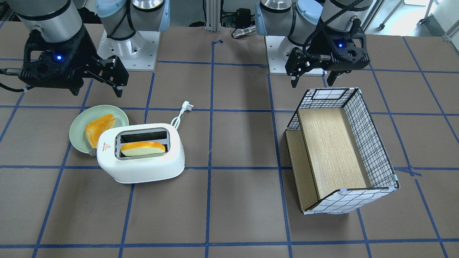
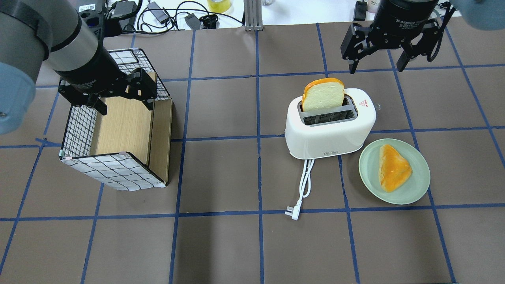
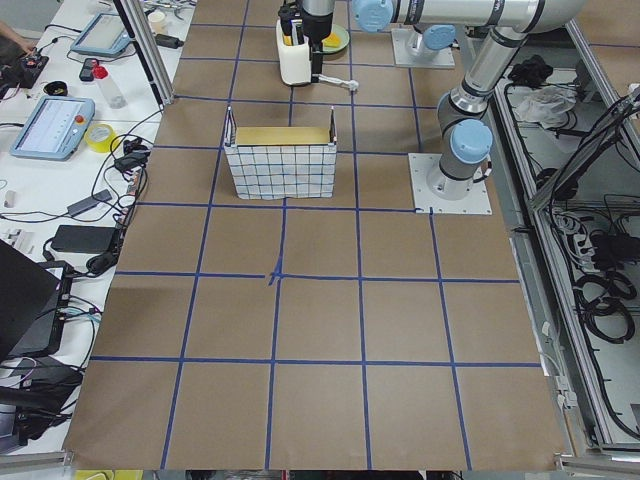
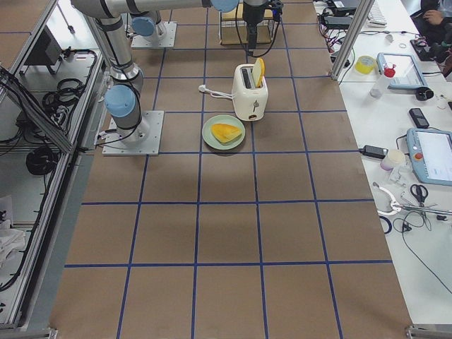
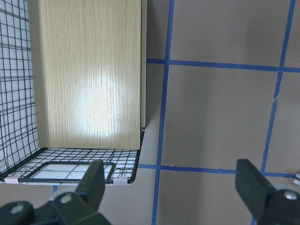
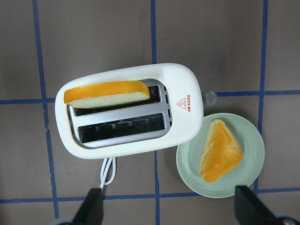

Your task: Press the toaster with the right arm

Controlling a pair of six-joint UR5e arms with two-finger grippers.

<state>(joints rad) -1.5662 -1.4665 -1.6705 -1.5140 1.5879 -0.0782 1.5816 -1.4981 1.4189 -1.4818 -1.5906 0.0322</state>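
Observation:
The white toaster (image 2: 327,134) stands right of centre, with a slice of bread (image 2: 323,94) upright in its far slot. It also shows in the front view (image 1: 143,168) and in the right wrist view (image 6: 183,126). A small clear knob (image 6: 211,97) sticks out at its end by the red triangle sticker. My right gripper (image 2: 376,67) is open and empty, high above the table just beyond the toaster and apart from it; in the front view it (image 1: 97,91) hangs above the plate. My left gripper (image 2: 124,106) is open and empty over the basket.
A green plate (image 2: 371,169) with a toast triangle (image 2: 392,167) lies right beside the toaster. The white cord and plug (image 2: 294,213) trail toward the robot. A wire basket with a wooden floor (image 2: 114,169) stands on the left.

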